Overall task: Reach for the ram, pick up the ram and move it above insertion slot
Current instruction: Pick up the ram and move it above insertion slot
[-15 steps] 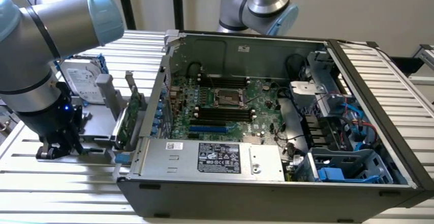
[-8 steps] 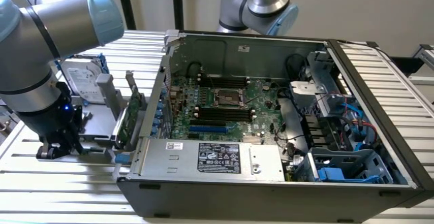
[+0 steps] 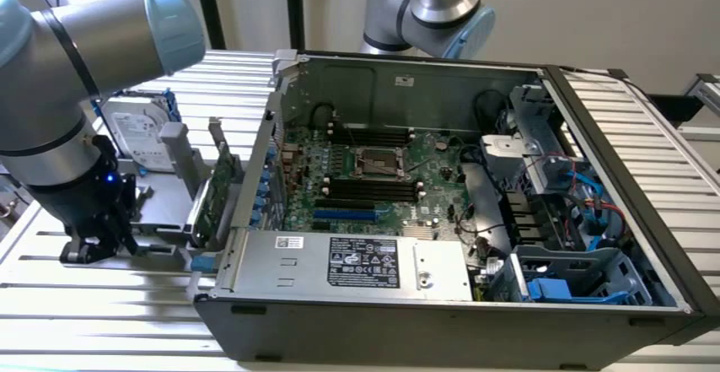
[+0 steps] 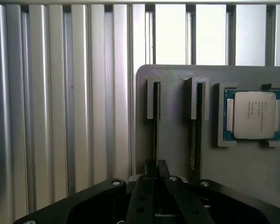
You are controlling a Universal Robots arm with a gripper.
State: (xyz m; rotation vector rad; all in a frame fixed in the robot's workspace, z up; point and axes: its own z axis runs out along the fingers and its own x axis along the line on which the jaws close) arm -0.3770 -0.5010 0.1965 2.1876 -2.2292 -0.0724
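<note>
On slatted table [image 4: 60,116], fingers [image 4: 164,170] clamp the ram [image 4: 155,135].

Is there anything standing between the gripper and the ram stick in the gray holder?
Nothing visible does. In the wrist view the gripper sits right at the end of the ram, which stands on edge in a groove of the gray holder, with no object between them.
</note>
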